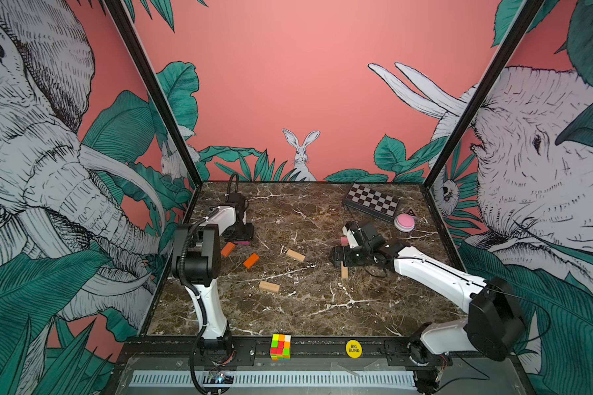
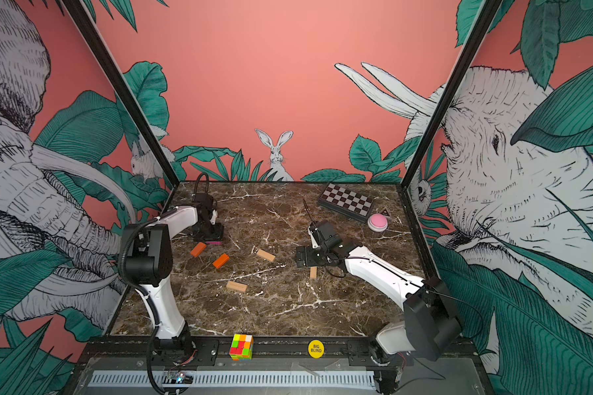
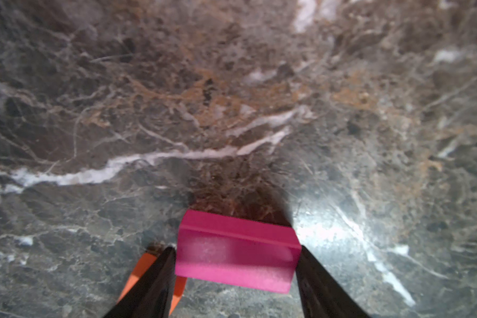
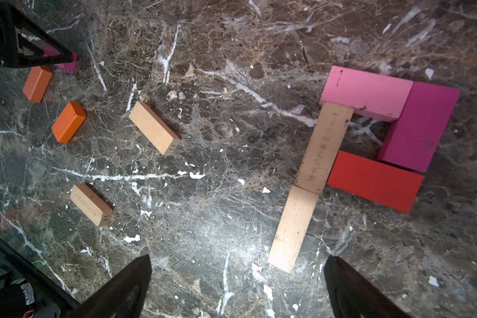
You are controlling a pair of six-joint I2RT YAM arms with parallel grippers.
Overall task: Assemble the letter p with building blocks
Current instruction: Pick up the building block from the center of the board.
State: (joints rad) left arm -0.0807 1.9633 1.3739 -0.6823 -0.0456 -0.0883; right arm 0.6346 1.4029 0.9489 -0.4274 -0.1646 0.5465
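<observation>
My left gripper point(image 3: 236, 249) is closing on a magenta block point(image 3: 237, 256) lying on the marble at the far left point(image 1: 243, 242), one finger on each end. My right gripper point(image 4: 238, 260) hangs open and empty above a group of blocks: two tan planks point(image 4: 325, 148) end to end, and a pink block point(image 4: 366, 93), a magenta block point(image 4: 422, 126) and a red block point(image 4: 375, 180) forming a loop at one side. In both top views the right arm hides most of this. Two orange blocks point(image 1: 251, 260) and two tan blocks point(image 1: 295, 255) lie loose between the arms.
A checkered box point(image 1: 371, 201) and a pink dome point(image 1: 404, 222) sit at the back right. A puzzle cube point(image 1: 280, 346) and a yellow disc point(image 1: 353, 348) rest on the front rail. One orange block point(image 3: 142, 271) lies right beside my left fingers.
</observation>
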